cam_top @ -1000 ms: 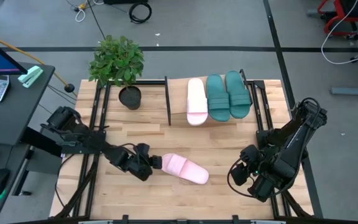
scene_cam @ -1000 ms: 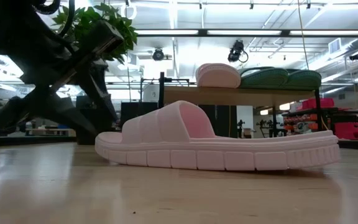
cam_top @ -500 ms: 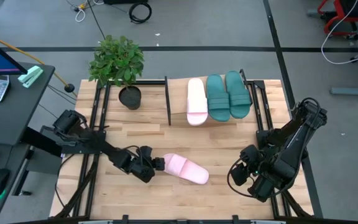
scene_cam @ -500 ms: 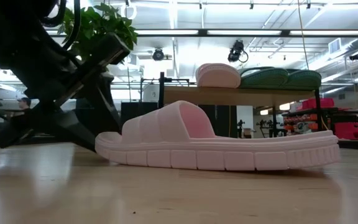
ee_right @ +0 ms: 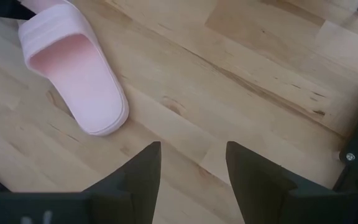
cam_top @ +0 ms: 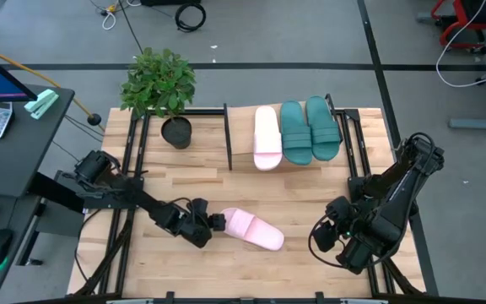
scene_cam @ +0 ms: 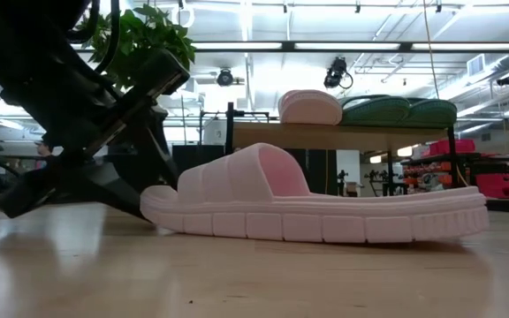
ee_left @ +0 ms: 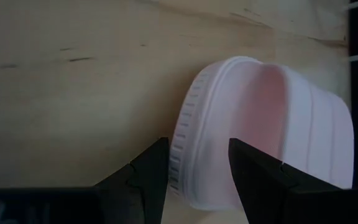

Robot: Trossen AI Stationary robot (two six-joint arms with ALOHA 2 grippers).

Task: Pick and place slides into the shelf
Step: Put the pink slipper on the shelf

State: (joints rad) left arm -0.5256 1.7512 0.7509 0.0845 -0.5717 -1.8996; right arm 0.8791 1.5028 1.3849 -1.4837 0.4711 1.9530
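We see the left gripper with its 2 fingers apart, 1 on each side of the toe edge of a pink slide. The sole rim sits in the gap between them; we cannot tell whether the pads press on it. From above, this left gripper lies low over the table at the left end of that pink slide, which lies flat on the wood near the front middle, strap end pointing left. In the low view the slide rests sole down on the table, with the left arm dark behind its near end.

The right gripper has its fingers apart around nothing, only bare wood between them. It hangs above the table at the front right, well apart from the loose slide. From above, the right gripper sits folded near the right table edge.

On the shelf at the back middle we see 3 slides side by side: 1 pink on the left and 2 green to its right, all lying across the plank top. A potted plant stands at the back left, beside the shelf's frame.
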